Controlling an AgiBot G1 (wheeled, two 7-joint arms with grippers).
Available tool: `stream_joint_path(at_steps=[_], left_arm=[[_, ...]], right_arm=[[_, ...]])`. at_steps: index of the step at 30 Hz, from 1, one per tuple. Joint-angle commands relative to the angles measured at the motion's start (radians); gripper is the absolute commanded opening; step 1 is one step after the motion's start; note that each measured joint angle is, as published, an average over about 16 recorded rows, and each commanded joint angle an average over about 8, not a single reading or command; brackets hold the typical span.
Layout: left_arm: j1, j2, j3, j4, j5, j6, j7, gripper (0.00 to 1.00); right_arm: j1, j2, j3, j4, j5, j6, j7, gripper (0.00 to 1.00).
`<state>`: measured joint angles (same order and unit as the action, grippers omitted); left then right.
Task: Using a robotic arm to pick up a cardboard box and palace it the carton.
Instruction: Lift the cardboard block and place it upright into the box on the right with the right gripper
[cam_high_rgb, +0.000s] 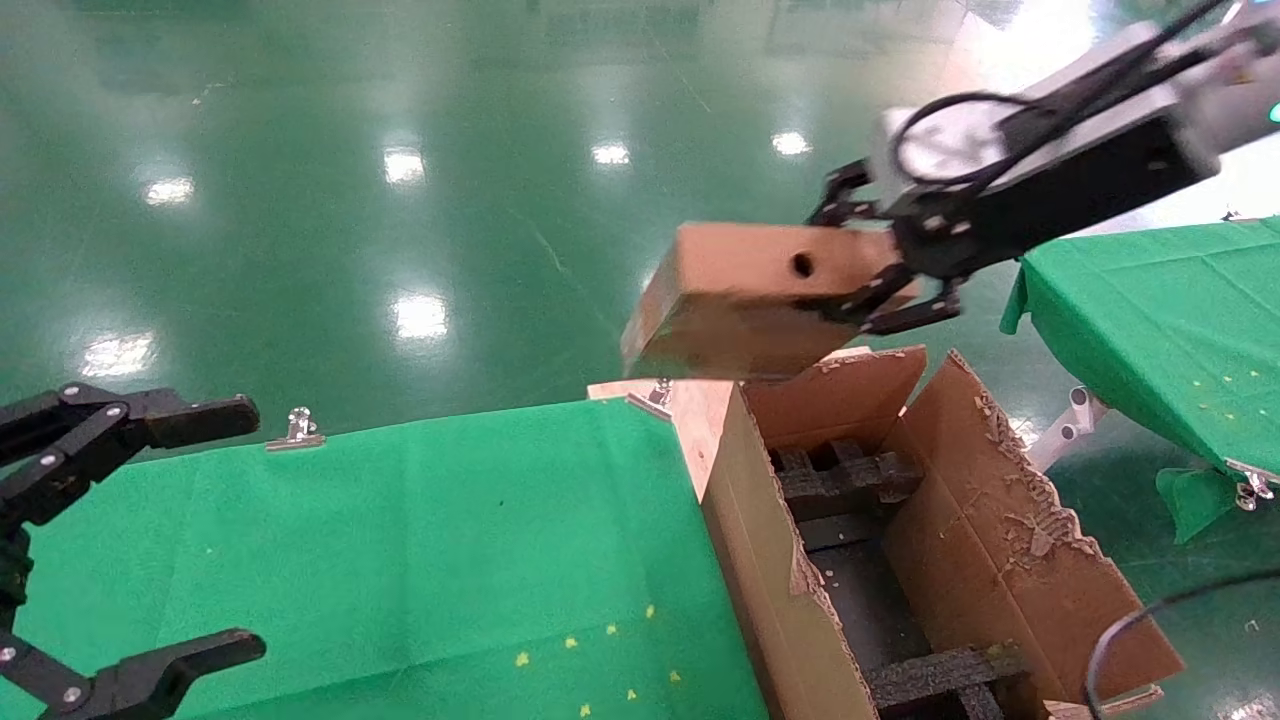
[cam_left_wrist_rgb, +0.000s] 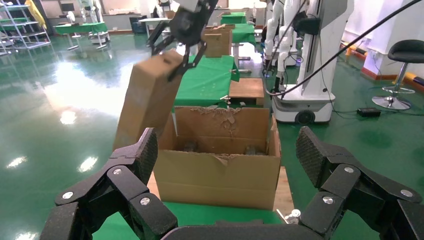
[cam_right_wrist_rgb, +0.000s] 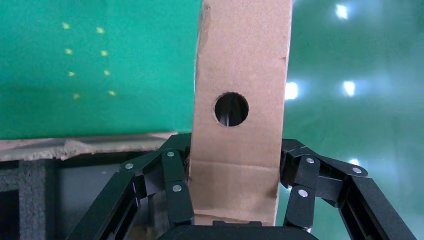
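Note:
My right gripper (cam_high_rgb: 868, 262) is shut on one end of the small brown cardboard box (cam_high_rgb: 750, 295) with a round hole and holds it in the air, tilted, just beyond the far end of the large torn-flap carton (cam_high_rgb: 1010, 540). In the right wrist view the box (cam_right_wrist_rgb: 240, 75) stands between the jaws (cam_right_wrist_rgb: 232, 180). In the left wrist view the box (cam_left_wrist_rgb: 147, 97) hangs beside the carton (cam_left_wrist_rgb: 220, 170), off its left end. Black foam dividers (cam_high_rgb: 850, 480) line the carton's inside. My left gripper (cam_high_rgb: 215, 530) is open and empty over the green table at the left.
A green-clothed table (cam_high_rgb: 420, 550) adjoins the carton's left side, with metal clips (cam_high_rgb: 297, 430) on its far edge. A second green table (cam_high_rgb: 1160, 320) stands at the right. A black cable (cam_high_rgb: 1150, 610) loops near the carton's near right corner. Glossy green floor lies beyond.

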<state>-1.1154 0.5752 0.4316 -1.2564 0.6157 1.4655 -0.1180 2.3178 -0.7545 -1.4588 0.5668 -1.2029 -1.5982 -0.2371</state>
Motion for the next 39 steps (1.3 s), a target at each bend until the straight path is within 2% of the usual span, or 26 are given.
stream_joint_path(at_steps=[1,11,20,23,25,30,33,39], left_arm=[[0.000,0.000,0.000,0.000,0.000,0.000,0.000,1.00],[0.000,0.000,0.000,0.000,0.000,0.000,0.000,1.00],[0.000,0.000,0.000,0.000,0.000,0.000,0.000,1.00],[0.000,0.000,0.000,0.000,0.000,0.000,0.000,1.00],[0.000,0.000,0.000,0.000,0.000,0.000,0.000,1.00],[0.000,0.000,0.000,0.000,0.000,0.000,0.000,1.00],[0.000,0.000,0.000,0.000,0.000,0.000,0.000,1.00],[0.000,0.000,0.000,0.000,0.000,0.000,0.000,1.00]], right_arm=[[0.023,0.030,-0.028,-0.015,0.010,-0.001,0.001,0.00],[0.112,0.160,-0.191,-0.043,-0.019,0.003,0.005,0.00],[0.127,0.256,-0.291,-0.066,-0.008,0.009,0.020,0.00],[0.124,0.273,-0.311,-0.069,0.004,0.014,0.034,0.01],[0.123,0.281,-0.322,-0.072,0.009,0.018,0.044,0.06],[0.122,0.289,-0.335,-0.078,0.013,0.026,0.053,0.06],[0.121,0.287,-0.331,-0.076,0.013,0.025,0.050,0.00],[0.120,0.281,-0.323,-0.073,0.010,0.024,0.047,0.00]])
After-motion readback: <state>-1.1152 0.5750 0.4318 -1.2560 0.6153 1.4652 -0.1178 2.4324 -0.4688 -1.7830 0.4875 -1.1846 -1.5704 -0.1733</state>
